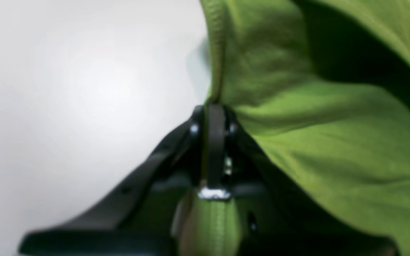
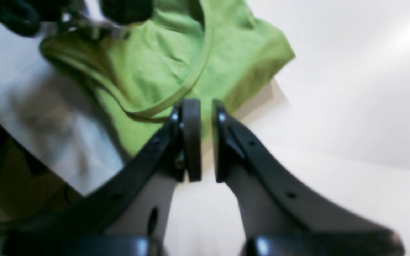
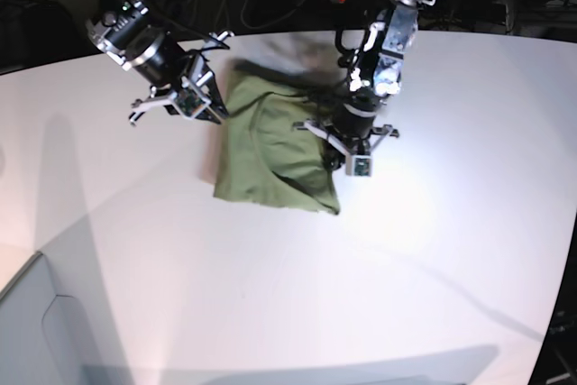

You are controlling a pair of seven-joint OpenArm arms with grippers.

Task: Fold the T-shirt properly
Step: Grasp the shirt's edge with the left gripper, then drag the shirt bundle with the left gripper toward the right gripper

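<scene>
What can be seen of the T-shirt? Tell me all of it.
The T-shirt is plain green, thin soft cloth with no print, lying rumpled and partly folded over itself on the white table. Its stitched hem and ribbed neckline show in the wrist views. The left gripper has its fingers shut on a hemmed edge, lifting that side into a hanging fold. The right gripper sits at the opposite edge with its fingers slightly apart and nothing between them.
</scene>
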